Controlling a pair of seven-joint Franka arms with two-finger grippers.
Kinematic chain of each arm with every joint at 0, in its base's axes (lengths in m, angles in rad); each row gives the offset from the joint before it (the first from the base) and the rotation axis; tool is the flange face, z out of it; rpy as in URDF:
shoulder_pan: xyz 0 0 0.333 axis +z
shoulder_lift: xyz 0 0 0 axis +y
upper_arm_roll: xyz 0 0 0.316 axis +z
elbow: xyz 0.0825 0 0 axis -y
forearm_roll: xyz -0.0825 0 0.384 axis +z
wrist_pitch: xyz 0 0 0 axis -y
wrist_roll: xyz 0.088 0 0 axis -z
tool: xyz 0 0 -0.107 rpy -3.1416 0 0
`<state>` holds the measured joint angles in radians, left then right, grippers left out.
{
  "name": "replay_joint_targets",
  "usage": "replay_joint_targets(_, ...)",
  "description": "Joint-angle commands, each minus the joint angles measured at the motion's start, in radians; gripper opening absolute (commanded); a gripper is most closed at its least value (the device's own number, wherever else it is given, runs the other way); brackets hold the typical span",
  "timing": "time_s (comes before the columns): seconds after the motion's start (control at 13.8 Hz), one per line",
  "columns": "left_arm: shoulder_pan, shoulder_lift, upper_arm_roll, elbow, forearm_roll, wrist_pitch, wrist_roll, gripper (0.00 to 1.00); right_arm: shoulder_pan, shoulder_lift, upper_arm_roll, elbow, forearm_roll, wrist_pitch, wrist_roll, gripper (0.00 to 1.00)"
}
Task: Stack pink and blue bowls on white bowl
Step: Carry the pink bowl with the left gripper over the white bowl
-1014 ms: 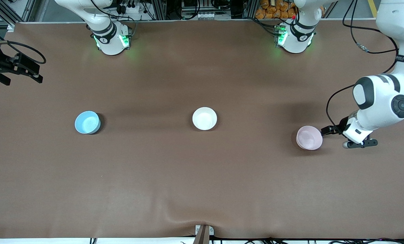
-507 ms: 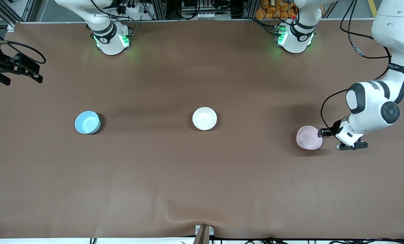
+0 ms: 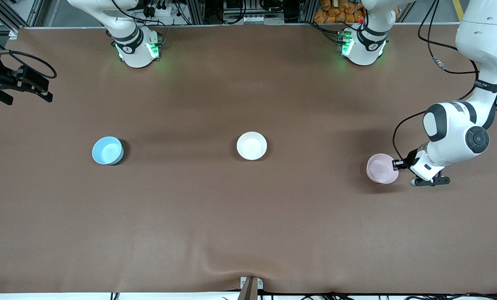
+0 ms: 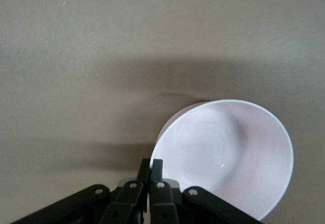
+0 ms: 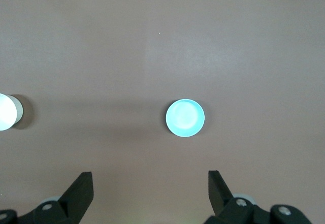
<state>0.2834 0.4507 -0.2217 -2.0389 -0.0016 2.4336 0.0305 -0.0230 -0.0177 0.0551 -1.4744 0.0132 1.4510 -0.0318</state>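
The left gripper (image 4: 150, 167) pinches the pink bowl's (image 3: 382, 168) rim between its fingers, toward the left arm's end of the table. Lifting straight up should keep that thin grip. The right gripper (image 5: 150, 189) waits, fingers spread, high over the blue bowl (image 5: 185, 118).

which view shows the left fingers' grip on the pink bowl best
The left wrist view: the left gripper has its fingers shut on the rim of the pale pink round plastic bowl, seen close. The front view shows that contact only small; the right wrist view lacks it.
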Motion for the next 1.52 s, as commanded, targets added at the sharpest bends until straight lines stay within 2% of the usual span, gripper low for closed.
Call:
replay_joint_targets(0.0, 0.007, -0.079, -0.08, -0.009, -0.018, -0.03, -0.004, 0.0, -0.025, 0.009, 0.014, 0.019, 0.016, -0.014, -0.016, 1.0)
replay_joint_targets(0.29, 0.002, -0.109, -0.289, 0.026, -0.02, -0.096, -0.264, 0.0, -0.025, 0.009, 0.014, 0.019, 0.016, -0.012, -0.016, 1.0)
replay_joint_targets(0.51, -0.038, -0.099, -0.402, 0.077, -0.02, -0.099, -0.481, 0.0, -0.025, 0.009, 0.012, 0.019, 0.016, -0.012, -0.016, 1.0)
replay_joint_targets(0.8, -0.215, -0.073, -0.403, 0.092, -0.009, -0.096, -0.708, 0.0, -0.025, 0.009, 0.012, 0.019, 0.016, -0.012, -0.016, 1.0)
replay_joint_targets(0.94, -0.263, -0.035, -0.401, 0.127, 0.0, -0.096, -0.783, 0.0, -0.025, 0.009, 0.014, 0.019, 0.016, -0.012, -0.016, 1.0)
replay_joint_targets(1.3, -0.371, 0.012, -0.396, 0.137, 0.002, -0.091, -0.88, 0.0, -0.025, 0.009, 0.014, 0.019, 0.016, -0.012, -0.016, 1.0)
replay_joint_targets(1.45, -0.398, 0.029, -0.395, 0.138, 0.044, -0.091, -0.943, 0.0, -0.025, 0.009, 0.014, 0.019, 0.016, -0.014, -0.016, 1.0)
